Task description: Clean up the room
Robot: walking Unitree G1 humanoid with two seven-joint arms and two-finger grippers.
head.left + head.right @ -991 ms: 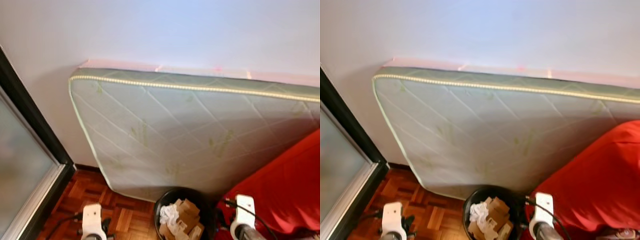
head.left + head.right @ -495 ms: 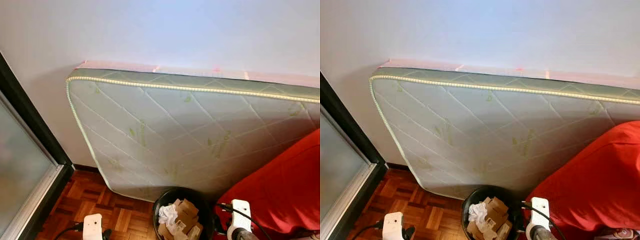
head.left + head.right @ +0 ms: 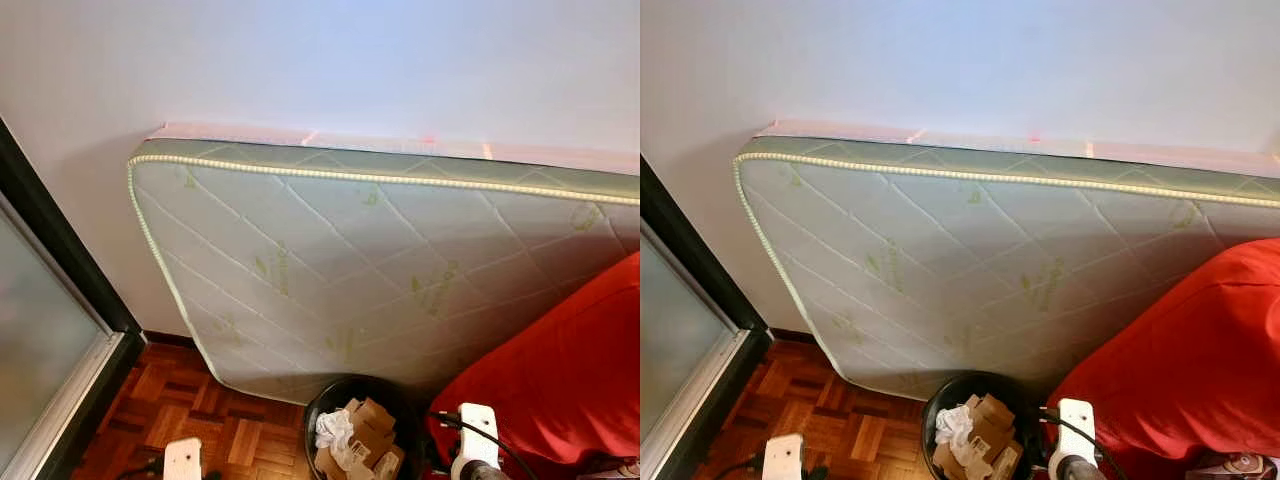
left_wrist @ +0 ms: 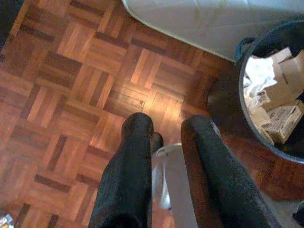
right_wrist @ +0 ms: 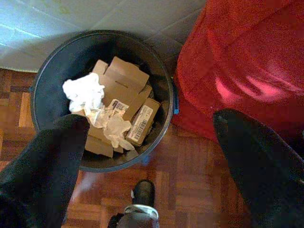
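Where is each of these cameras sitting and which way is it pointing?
Head eyes: forward and down at mattress leaning on wall, bin below; both wrists at bottom edge.
Left wrist: down along narrowly parted left gripper fingers at parquet floor.
Right wrist: down between wide-open right gripper fingers into the bin.
Shared: bin, mattress.

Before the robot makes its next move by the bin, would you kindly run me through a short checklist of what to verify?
1. Right gripper open with nothing held: ok.
2. Left gripper holding nothing, fingers slightly apart: ok.
3. Black bin upright on the parquet floor: ok.
4. Cardboard boxes and crumpled paper inside the bin: ok.
5. Room left in the bin: cannot tell.
6. Mattress leaning on the wall, stability: cannot tell.
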